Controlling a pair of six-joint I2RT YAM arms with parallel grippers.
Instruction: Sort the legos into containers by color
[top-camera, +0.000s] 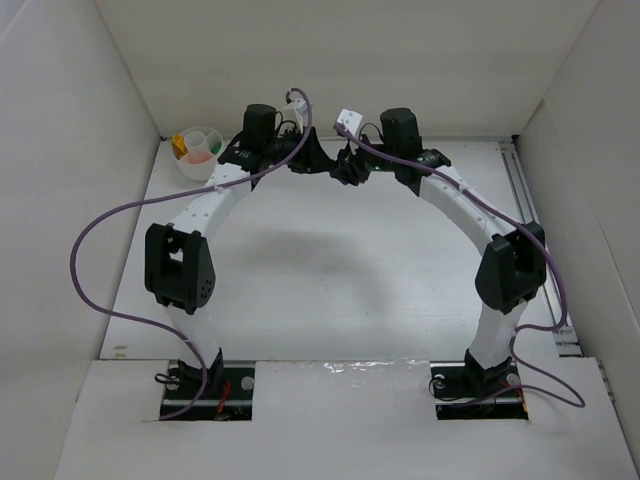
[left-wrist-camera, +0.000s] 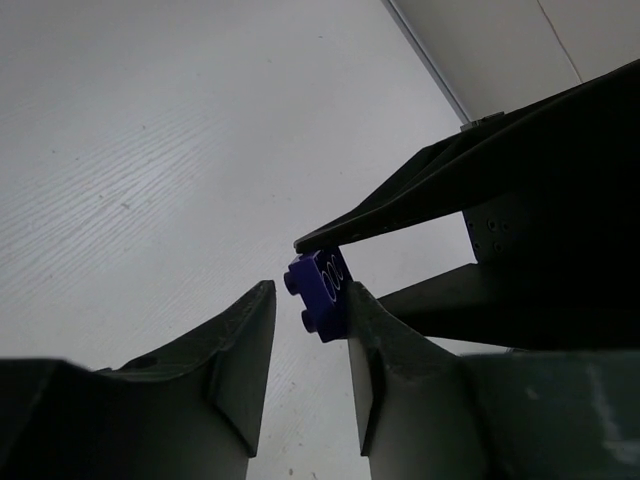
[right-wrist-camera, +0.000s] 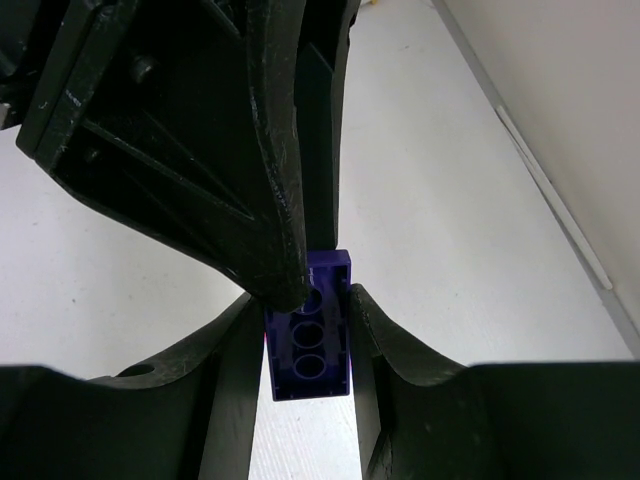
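Nearest the arm bases the white counter (top-camera: 330, 280) lies bare, and both arms arch over it to meet at its far middle, above the surface.

There the right tool (right-wrist-camera: 303, 298) is clamped on a dark blue lego brick (right-wrist-camera: 312, 360). Its two fingers press the brick's long side walls, and the hollow underside with its round tubes faces the right wrist camera.

The left tool (left-wrist-camera: 308, 295) has its jaws apart around the same brick. In the left wrist view the brick sits against one fingertip (left-wrist-camera: 365, 320) with its studs pointing at the other, and a clear gap shows on that side. It is not gripping yet, so this looks like a handover in mid-air.

The brick should be very light, rigid and smooth. It will not deform, but it can slip or twist out if pinched near a corner or on the studs. The safest hold is square across two flat opposite faces, firm before the right tool lets go.

Farther off, at the far left, stands the white sectioned bowl (top-camera: 198, 171). It holds yellow (top-camera: 180, 145), orange (top-camera: 198, 157) and green (top-camera: 212, 150) pieces in separate sections, and the blue brick is well apart from it.
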